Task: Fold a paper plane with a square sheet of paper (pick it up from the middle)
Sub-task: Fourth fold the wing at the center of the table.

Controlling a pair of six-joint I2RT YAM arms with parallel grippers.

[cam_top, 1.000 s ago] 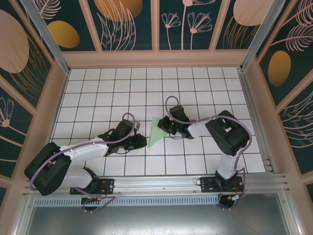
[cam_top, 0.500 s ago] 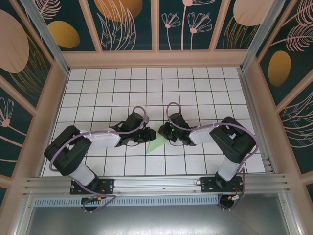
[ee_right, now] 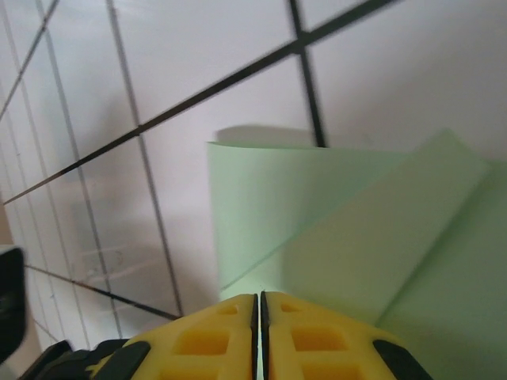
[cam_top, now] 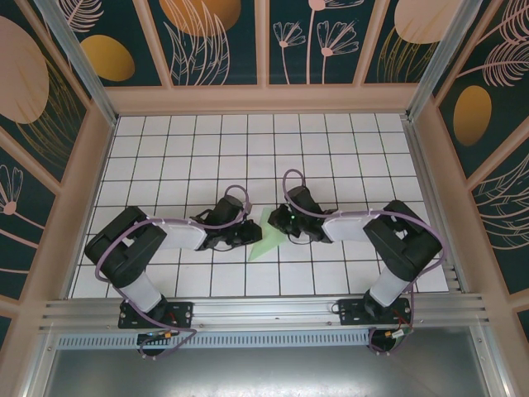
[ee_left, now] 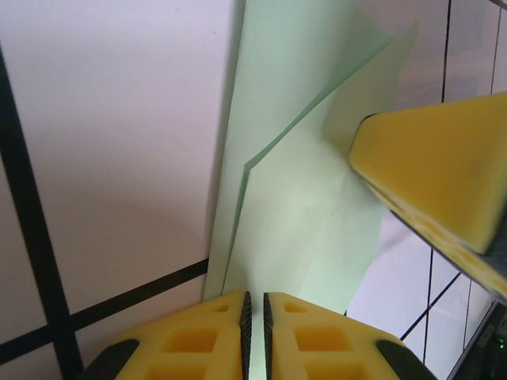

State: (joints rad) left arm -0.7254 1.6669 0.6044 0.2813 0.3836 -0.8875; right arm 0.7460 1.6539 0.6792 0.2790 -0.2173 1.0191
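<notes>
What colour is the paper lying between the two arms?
The paper is pale mint green, plain and unmarked. It shows best in the left wrist view.

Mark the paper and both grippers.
paper [ee_left: 309,206], left wrist view, on its upper folded layer.
left gripper [ee_left: 254,305], left wrist view, at the slit between its shut jaws.
right gripper [ee_right: 259,305], right wrist view, at the slit between its shut jaws.

Sheet of paper [ee_left: 301,214]: thin, matt, smooth, crisp creases. Desk [ee_left: 119,119]: hard white surface, smooth, faint sheen, black grid lines. Left end effector [ee_left: 253,299]: fingers [ee_left: 198,340] matt yellow plastic with moulded pockets; right end effector [ee_right: 259,299] alike. Front rail [cam_top: 264,308]: brushed metal. Arm shells [cam_top: 178,236]: smooth white plastic.
</notes>
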